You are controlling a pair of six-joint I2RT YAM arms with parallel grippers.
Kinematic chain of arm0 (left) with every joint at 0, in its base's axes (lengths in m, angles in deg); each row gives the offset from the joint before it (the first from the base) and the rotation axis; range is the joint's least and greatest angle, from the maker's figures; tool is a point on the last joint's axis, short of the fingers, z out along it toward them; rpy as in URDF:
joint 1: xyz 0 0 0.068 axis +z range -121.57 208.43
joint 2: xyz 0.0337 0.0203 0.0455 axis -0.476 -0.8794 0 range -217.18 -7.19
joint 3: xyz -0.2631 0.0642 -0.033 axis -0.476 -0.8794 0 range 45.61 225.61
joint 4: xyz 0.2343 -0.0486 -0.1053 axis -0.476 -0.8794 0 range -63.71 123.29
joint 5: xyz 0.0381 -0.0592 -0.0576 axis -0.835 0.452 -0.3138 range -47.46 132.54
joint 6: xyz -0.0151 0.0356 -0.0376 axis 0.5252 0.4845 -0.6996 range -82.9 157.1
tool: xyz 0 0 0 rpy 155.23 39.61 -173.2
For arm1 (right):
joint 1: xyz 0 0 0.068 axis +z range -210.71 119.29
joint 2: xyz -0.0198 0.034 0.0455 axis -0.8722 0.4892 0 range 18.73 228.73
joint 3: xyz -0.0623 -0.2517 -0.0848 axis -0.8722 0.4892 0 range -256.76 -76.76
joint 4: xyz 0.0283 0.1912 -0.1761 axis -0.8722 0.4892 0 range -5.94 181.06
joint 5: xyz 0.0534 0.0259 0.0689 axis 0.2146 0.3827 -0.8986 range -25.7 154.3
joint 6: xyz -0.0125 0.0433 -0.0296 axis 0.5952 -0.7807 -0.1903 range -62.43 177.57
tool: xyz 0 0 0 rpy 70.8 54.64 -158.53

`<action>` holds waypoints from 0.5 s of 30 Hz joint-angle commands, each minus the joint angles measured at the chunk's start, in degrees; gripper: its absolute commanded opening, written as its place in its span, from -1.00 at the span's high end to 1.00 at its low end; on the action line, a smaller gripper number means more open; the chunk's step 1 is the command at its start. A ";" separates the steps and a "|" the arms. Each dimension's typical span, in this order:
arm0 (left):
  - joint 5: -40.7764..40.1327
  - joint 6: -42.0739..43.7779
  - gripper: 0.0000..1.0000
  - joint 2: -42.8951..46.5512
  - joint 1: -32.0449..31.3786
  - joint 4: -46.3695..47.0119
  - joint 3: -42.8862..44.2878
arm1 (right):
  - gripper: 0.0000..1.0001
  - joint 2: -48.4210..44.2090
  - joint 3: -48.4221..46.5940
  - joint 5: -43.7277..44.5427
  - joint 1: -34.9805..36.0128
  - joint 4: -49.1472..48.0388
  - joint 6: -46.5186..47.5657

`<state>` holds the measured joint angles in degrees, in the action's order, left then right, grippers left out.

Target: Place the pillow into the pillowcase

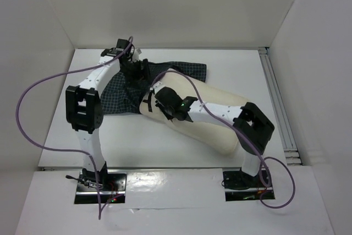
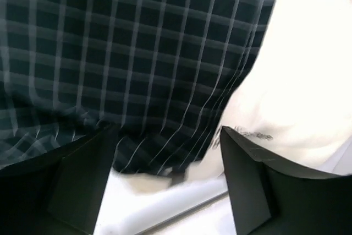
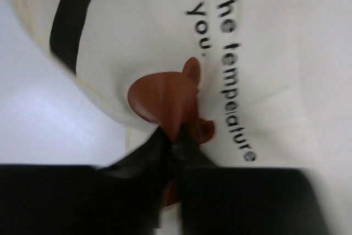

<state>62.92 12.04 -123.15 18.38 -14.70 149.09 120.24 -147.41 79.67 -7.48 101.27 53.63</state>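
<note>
- Top external view: the pillow (image 1: 217,136) lies slantwise on the white table (image 1: 137,141), running from right of centre toward the middle.
- Its far-left end meets the pillowcase (image 1: 121,94), which lies crumpled on the left-centre of the table. Whether that end sits inside the opening cannot be told from here.
- The left gripper (image 1: 142,71) hangs over the edge of the pillowcase next to the pillow. The right gripper (image 1: 158,94) sits at the end of the pillow nearest the pillowcase. Neither pincer's state is readable in this view.
- Left wrist view: the navy checked pillowcase (image 2: 137,42) fills the upper left, and the cream pillow (image 2: 308,64) bulges beside it on the right, the two touching along a curved line.
- The left gripper (image 2: 168,136) is released. Its black fingers (image 2: 82,185) stand well apart, with the lower hem of the pillowcase in the gap between them, over the table (image 2: 137,213).
- Right wrist view: the right gripper (image 3: 171,138) is clenched, its tips pinching a fold of the pillow (image 3: 275,37) right at the brown bear face print (image 3: 165,97).
- Black lettering (image 3: 236,103) runs down the cream cloth just beside the print.
- A dark strip (image 3: 74,9) crosses the pillow's upper left corner; what it is cannot be told.
- The white table (image 3: 66,130) shows at the left.
</note>
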 commanded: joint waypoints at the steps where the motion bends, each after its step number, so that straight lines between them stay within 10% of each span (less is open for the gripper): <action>1: -1.74 -2.27 -0.71 11.44 2.91 1.39 -4.76 | 1.00 4.56 -4.47 4.41 -2.76 -2.91 -1.23; 7: 4.13 -7.01 -0.17 24.98 3.02 10.61 -28.74 | 1.00 0.97 -10.18 -25.26 -15.94 1.76 -2.21; 15: 13.79 -23.52 -0.41 28.62 -1.82 42.07 -54.17 | 1.00 5.18 -13.81 -61.59 -31.17 4.15 -2.21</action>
<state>71.05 -3.33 -92.20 16.59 11.68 98.10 124.39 -158.95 36.83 -37.62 103.43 51.29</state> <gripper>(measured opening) 0.700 0.011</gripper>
